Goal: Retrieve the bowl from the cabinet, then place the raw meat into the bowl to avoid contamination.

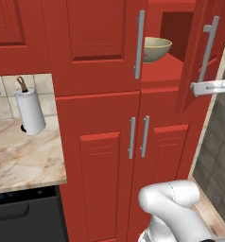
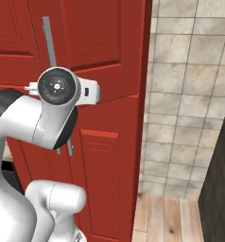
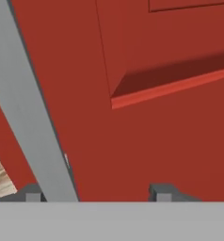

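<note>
Standing ajar: upper right door of the cabinet (image 1: 100,142), its silver handle (image 3: 31,122) running between the spread tips of the gripper (image 3: 97,193), which is released, clenching nothing. Item: bowl (image 1: 157,49), pale olive-tan, upright on the exposed red shelf, near its front edge, untouched. Item: paper-towel roll (image 1: 30,111) at the counter's back edge. Raw meat: not located. Judged status: access gained; bowl retrieval and meat transfer both outstanding.

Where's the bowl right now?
In the left base view the bowl sits on the shelf inside the cabinet, upper right, partly behind the closed left door's handle and left of the open door.
</note>
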You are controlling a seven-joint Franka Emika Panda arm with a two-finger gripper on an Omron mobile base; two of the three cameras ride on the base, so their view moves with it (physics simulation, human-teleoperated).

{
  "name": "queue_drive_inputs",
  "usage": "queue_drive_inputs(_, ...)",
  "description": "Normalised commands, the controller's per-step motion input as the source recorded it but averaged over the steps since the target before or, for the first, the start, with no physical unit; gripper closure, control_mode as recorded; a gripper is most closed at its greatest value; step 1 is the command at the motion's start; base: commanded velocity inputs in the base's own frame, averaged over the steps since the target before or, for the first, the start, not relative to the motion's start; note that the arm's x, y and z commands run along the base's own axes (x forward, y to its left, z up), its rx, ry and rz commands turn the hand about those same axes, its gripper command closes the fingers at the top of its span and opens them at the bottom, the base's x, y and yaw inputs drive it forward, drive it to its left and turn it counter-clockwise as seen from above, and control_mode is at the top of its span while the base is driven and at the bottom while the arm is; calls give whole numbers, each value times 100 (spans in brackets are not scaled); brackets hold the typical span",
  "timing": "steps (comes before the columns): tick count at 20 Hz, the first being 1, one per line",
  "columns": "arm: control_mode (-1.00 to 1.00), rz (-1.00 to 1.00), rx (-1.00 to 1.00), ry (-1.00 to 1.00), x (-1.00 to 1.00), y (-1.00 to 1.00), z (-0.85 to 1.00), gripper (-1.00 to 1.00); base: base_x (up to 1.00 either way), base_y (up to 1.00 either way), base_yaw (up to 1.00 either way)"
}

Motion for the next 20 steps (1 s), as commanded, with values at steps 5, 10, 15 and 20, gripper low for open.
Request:
queue_drive_inputs(5,-100,2,2,2,-23,-21,3,-100,0,0,0)
queue_drive_inputs(10,-100,0,0,1,-3,1,0,-100,0,0,0)
queue_drive_inputs(15,-100,-4,0,0,-38,5,7,-100,0,0,0)
queue_drive_inputs(20,-100,-6,-4,0,-68,9,15,-100,0,0,0)
